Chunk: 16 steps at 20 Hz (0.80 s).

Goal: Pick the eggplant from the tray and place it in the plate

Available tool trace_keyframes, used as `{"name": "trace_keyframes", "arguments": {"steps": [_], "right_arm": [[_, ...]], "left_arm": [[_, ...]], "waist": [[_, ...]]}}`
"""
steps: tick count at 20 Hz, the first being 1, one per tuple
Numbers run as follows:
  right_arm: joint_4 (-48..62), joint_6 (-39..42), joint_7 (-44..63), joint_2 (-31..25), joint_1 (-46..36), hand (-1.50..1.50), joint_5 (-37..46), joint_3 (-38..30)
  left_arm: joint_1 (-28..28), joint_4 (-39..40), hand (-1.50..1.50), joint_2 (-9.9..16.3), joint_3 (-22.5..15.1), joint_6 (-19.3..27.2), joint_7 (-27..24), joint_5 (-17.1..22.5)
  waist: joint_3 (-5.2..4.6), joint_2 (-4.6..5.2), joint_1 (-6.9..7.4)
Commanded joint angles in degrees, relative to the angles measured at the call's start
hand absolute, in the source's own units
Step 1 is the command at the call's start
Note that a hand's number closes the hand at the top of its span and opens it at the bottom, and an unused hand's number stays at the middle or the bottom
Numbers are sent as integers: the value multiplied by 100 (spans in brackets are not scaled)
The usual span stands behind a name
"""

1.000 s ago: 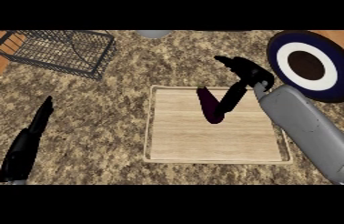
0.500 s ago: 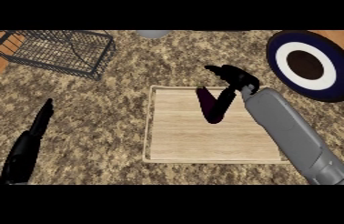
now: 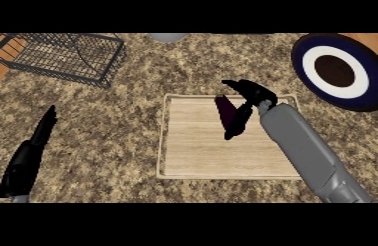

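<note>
Reaching over the tray [image 3: 192,165], your right hand [image 3: 255,94] curls beside the eggplant [image 3: 232,118], which lies on the tray's upper part; whether it grips cannot be told. The plate [image 3: 336,70] waits at the upper right. Your left hand [image 3: 43,127] rests open, fingers straight.

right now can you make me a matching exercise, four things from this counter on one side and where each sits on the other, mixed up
Things:
1. eggplant
2. plate
3. wire basket
4. left hand

Places:
A. far left corner of the counter
B. on the wooden tray, beside the right hand
C. far right of the counter
D. lower left, resting away from the tray

Pairs: 1-B, 2-C, 3-A, 4-D
</note>
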Motion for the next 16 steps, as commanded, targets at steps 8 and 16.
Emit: {"name": "trace_keyframes", "arguments": {"steps": [8, 16], "right_arm": [[846, -199, -1038, 525, -72, 150, 701, -515], [951, 455, -3179, -1985, 492, 150, 1043, -890]], "left_arm": [[-2, 95, 0, -489, 64, 30, -57, -441], [262, -301, 0, -317, 292, -150, 71, -312]], "waist": [[1, 11, 21], [30, 102, -153]]}}
